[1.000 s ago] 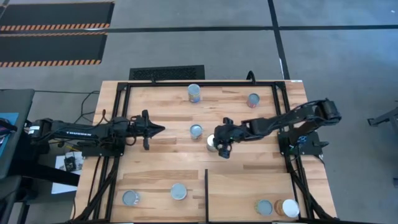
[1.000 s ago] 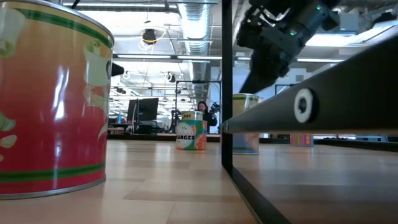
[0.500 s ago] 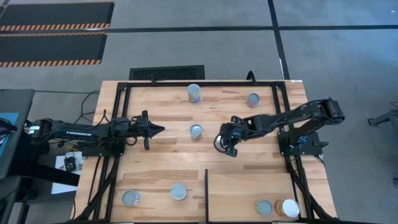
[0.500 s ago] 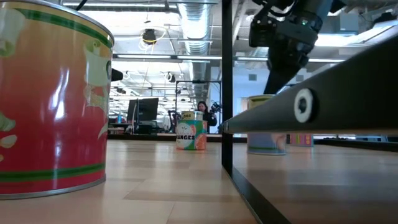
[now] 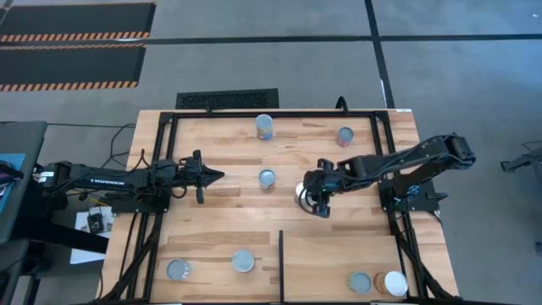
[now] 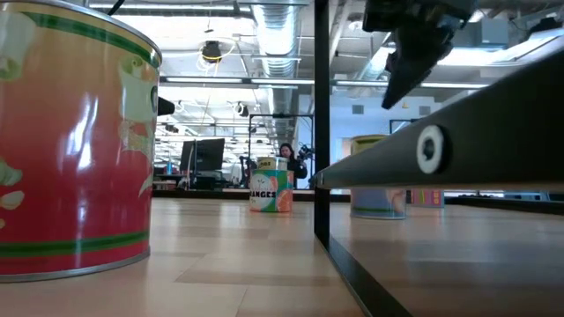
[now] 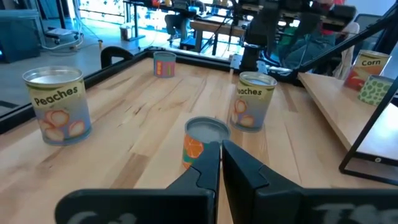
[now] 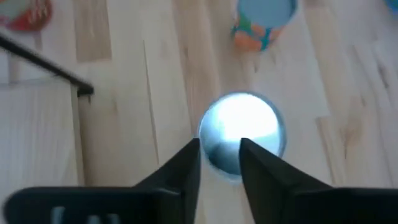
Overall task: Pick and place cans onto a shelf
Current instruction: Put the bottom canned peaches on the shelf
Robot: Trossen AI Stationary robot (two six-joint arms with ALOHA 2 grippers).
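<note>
The right gripper [image 5: 314, 202] hovers just above a silver-topped can [image 5: 303, 194] standing mid-worktop [image 5: 220, 220], its fingers narrowly parted and not around the can, so the pick looks not yet made. The left gripper [image 5: 216, 177] waits pinched shut near the left edge. Next, I judge, the right fingers must widen, straddle the can, close, then carry it toward the shelf [image 5: 339, 254] beyond the black divider bar [image 5: 280, 263].

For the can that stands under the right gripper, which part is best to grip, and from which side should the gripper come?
Grip the round side wall just below the rim, coming straight down from above. The can stands upright with its flat silver top facing up, and the right gripper hangs above its edge.
</note>
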